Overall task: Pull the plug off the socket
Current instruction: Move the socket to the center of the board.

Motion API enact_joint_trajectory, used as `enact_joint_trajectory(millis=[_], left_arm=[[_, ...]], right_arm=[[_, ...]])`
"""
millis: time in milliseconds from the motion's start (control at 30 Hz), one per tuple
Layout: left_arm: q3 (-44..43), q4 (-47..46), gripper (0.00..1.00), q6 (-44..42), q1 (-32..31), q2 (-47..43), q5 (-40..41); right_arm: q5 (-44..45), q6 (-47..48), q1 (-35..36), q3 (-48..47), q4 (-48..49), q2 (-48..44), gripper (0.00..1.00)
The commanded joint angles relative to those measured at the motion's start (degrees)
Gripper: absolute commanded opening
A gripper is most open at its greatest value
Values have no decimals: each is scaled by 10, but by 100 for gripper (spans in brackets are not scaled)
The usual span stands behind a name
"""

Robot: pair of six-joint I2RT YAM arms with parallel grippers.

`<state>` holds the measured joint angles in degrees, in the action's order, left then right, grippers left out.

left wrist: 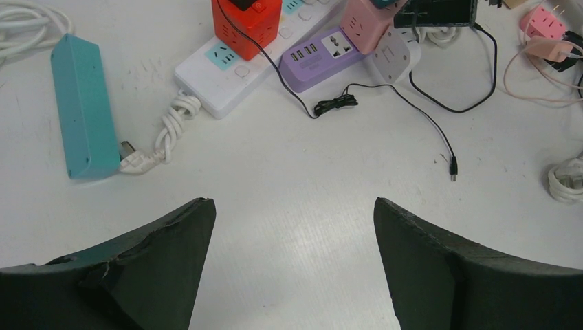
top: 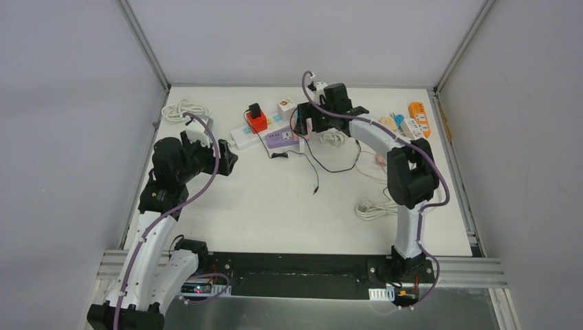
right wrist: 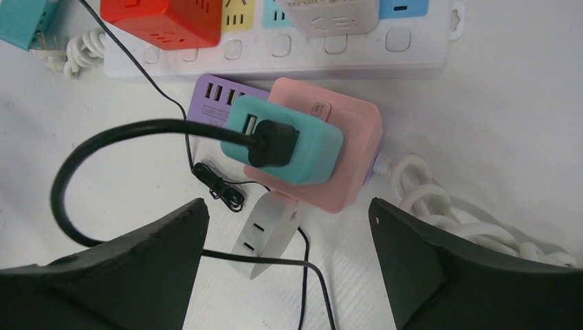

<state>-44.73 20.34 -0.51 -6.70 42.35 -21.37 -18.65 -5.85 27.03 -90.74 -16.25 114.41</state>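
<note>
Right gripper [right wrist: 287,210]: released, jaws wide.
Teal rounded-square plastic plug [right wrist: 315,148]: just ahead, centred between jaws, seated on pink plastic cube socket [right wrist: 352,130].
Nearer arm: right; left gripper [left wrist: 294,206] released, well apart.

A robotics lab test cell is indicated: a white table [top: 275,206] is boxed in by plain grey panels [top: 62,103] set in aluminium framing [top: 144,45]
</note>
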Motion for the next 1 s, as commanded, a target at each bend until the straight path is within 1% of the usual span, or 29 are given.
enact_joint_trajectory(millis=[0, 133, 233, 367, 533, 600, 633, 667, 800, 967], left_arm=[[-1, -7, 88, -5, 2, 1, -5], [0, -5, 88, -7, 2, 1, -3], [-1, -4, 88, -7, 2, 5, -2], [-3, -1, 88, -7, 2, 9, -3], [-4, 0, 88, -10, 3, 9, -2], [-4, 1, 88, -10, 3, 9, -3], [-4, 1, 88, -9, 3, 9, -3], [-4, 1, 88, -10, 3, 8, -3], [-3, 1, 88, -10, 2, 8, -4], [-4, 1, 88, -10, 3, 6, -5]], right_arm=[[36, -18, 14, -31, 27, 18, 91], [66, -31, 27, -38, 34, 34, 96], [96, -37, 30, -45, 41, 48, 97], [112, -43, 32, -73, 40, 77, 97], [130, -20, 36, -90, 31, 89, 92], [142, -6, 36, -86, 32, 88, 88], [148, 2, 36, -82, 33, 87, 84], [153, 12, 36, -78, 37, 86, 75], [167, 42, 33, -61, 45, 76, 55], [158, 67, 11, -17, 63, 40, 38]])
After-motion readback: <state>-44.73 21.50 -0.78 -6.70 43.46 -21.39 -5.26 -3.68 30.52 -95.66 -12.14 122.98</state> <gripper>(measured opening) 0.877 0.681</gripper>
